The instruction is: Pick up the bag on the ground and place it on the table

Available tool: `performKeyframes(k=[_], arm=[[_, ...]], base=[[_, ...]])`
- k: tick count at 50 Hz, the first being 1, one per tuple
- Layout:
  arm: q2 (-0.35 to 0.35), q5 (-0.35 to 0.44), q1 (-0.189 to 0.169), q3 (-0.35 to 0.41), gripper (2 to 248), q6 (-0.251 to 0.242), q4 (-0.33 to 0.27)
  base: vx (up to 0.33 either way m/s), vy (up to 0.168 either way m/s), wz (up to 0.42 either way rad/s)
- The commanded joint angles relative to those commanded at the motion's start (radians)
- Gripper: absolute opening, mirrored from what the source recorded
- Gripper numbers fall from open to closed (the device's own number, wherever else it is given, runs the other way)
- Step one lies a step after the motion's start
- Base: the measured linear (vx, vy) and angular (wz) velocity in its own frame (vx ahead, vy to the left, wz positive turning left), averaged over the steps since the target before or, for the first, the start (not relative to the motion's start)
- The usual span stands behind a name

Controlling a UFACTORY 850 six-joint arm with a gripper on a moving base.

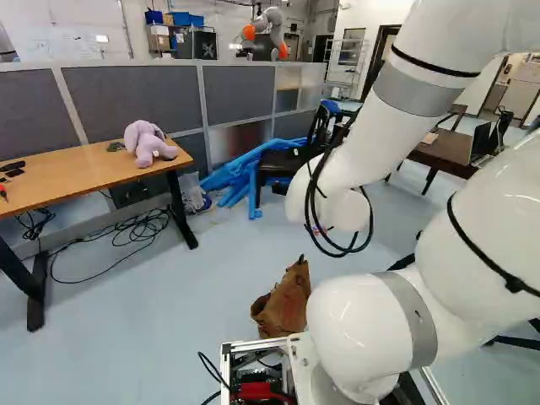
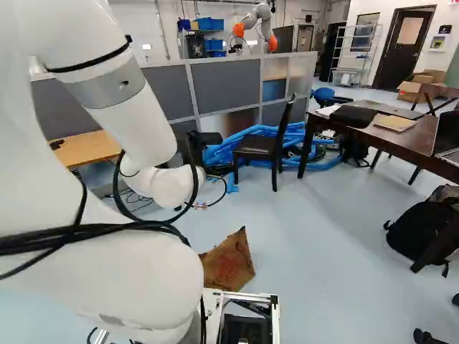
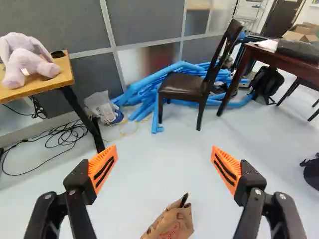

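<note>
grey partitions [image 1: 133,99] behind a dark chair [image 2: 257,145]

I operate in a robotics lab. Indicators visible to me: another robot [image 2: 263,12] with orange joints beyond grey partition panels [image 2: 226,86]; blue storage bins [image 2: 209,24]; black cables [image 1: 145,224] loose on the floor [image 1: 169,295]; heaped blue tubes [image 3: 142,89]; a laptop [image 2: 449,135] on a dark table [image 2: 398,142]

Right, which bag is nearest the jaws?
The crumpled brown paper bag on the floor, seen between the open jaws; the black backpacks sit farther off.
</note>
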Motion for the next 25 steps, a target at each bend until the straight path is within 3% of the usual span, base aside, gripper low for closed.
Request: performKeyframes(k=[25], arm=[[-0.111,-0.094,0.014,-0.075,247,0.000,0.000]], base=[[0.000,0.000,0.000]])
